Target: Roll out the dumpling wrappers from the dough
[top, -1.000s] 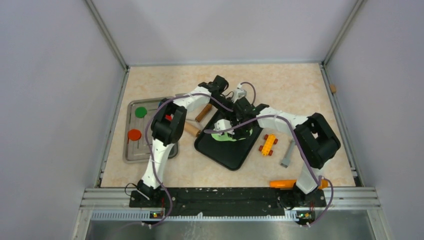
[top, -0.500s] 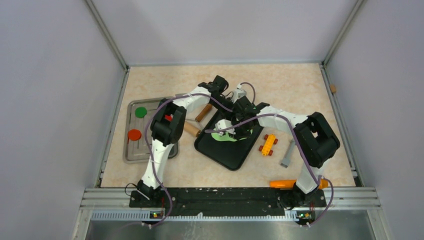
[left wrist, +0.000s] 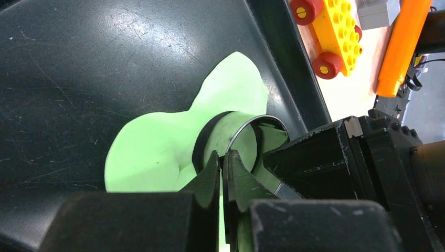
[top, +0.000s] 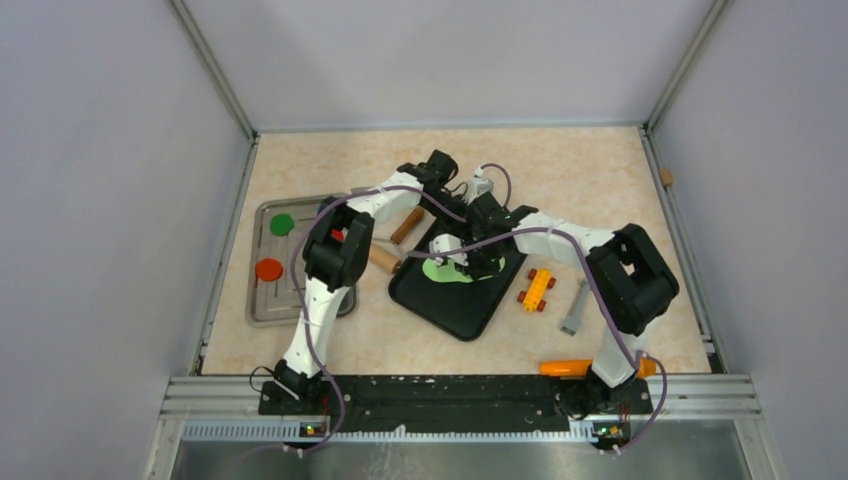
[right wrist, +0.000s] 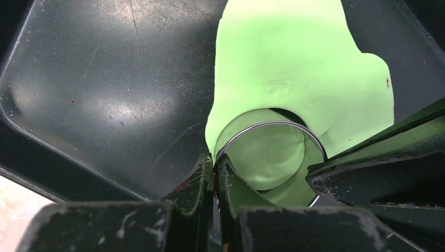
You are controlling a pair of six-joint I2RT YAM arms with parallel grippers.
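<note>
A flattened sheet of lime-green dough (top: 438,270) lies on the black tray (top: 460,310). The metal ring cutter (right wrist: 270,126) stands on the dough's edge, with a round green wrapper (right wrist: 267,157) cut out inside it. A dark gap shows along the cut. My left gripper (left wrist: 223,157) is shut on the ring's (left wrist: 258,119) thin rim. My right gripper (right wrist: 215,161) is shut on the rim at another spot. In the top view both grippers, left (top: 460,247) and right (top: 478,258), meet over the tray's far part.
A silver tray (top: 258,305) at the left holds a green disc (top: 282,224) and a red disc (top: 268,269). Two wooden rollers (top: 407,225) (top: 383,258) lie left of the black tray. A yellow toy car (top: 537,289), grey piece (top: 575,308) and orange tool (top: 565,367) lie right.
Both grippers, still shut on the ring, have stayed almost in place over the dough. The dough sheet and tray have not moved.
</note>
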